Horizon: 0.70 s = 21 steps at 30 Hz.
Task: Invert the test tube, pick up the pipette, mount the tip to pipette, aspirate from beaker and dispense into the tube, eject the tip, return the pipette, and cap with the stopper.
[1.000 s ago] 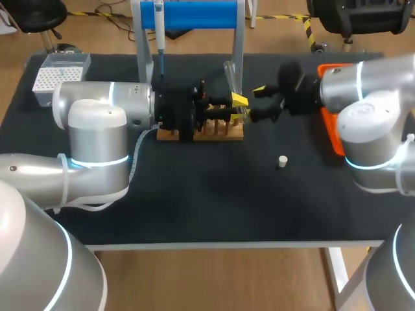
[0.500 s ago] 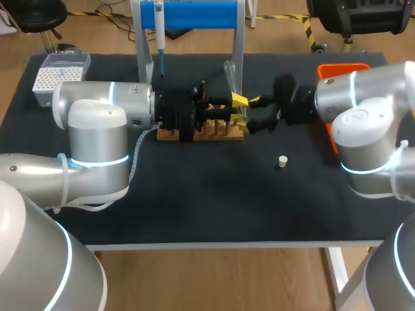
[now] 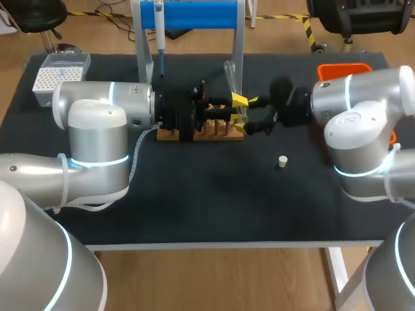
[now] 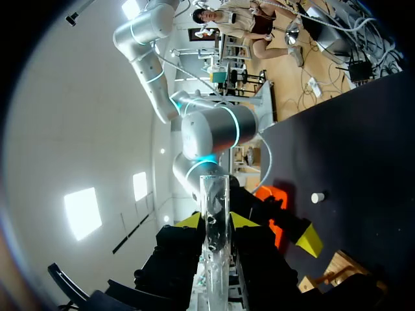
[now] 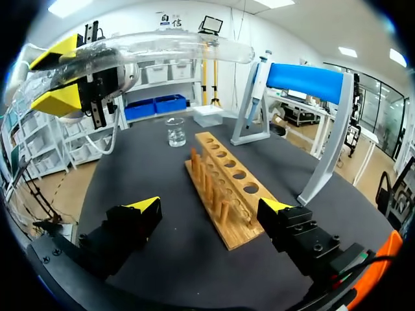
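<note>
Left pincer (image 4: 215,221) clamped on the test tube (image 4: 214,194), over the wooden rack (image 5: 224,188) mid-bench. Right pincer (image 5: 209,207) wide open, gripping nothing, close beside the tube. Stopper (image 3: 282,160) lies on the bench (image 3: 207,207) between rack and front edge. Orange tray (image 3: 343,67) at the right edge.

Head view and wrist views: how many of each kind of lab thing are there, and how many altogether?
test tube: 1
wooden rack: 1
pipette: 1
pipette stand: 1
beaker: 1
stopper: 1
tip box: 1
orange tray: 1
Total: 8
</note>
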Each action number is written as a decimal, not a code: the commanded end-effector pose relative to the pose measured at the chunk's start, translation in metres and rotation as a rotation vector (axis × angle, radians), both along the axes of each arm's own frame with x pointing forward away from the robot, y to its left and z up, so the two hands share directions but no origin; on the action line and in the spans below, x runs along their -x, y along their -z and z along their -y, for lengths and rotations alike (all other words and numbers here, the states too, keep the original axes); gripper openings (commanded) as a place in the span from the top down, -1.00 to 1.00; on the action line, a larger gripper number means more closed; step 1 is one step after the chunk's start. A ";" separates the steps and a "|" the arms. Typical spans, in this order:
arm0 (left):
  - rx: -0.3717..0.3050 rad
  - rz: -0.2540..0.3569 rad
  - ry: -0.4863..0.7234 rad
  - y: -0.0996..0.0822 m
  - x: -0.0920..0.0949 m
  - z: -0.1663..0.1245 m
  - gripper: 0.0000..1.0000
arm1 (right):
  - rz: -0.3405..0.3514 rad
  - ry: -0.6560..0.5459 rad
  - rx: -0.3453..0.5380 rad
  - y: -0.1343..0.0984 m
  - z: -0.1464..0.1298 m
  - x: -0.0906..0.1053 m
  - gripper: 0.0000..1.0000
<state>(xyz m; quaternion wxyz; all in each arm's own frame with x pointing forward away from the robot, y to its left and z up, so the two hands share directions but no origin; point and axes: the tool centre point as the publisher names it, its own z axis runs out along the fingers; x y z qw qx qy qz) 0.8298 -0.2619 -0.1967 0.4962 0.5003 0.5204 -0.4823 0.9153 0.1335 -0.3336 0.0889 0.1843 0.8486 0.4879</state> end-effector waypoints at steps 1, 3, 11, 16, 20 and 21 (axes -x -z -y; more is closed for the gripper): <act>-0.001 0.001 0.001 0.000 0.000 0.000 1.00 | 0.000 0.007 0.006 0.003 -0.002 0.000 -1.00; -0.001 0.001 0.001 0.000 0.000 0.000 1.00 | -0.006 0.012 0.008 0.003 -0.002 0.000 -1.00; -0.001 0.001 0.001 0.000 0.000 0.000 1.00 | -0.012 0.028 0.010 0.003 -0.001 -0.001 -1.00; -0.001 0.001 0.001 0.000 0.000 0.000 1.00 | -0.012 0.028 0.010 0.003 -0.001 -0.001 -1.00; -0.001 0.001 0.001 0.000 0.000 0.000 1.00 | -0.012 0.028 0.010 0.003 -0.001 -0.001 -1.00; -0.001 0.001 0.001 0.000 0.000 0.000 1.00 | -0.012 0.028 0.010 0.003 -0.001 -0.001 -1.00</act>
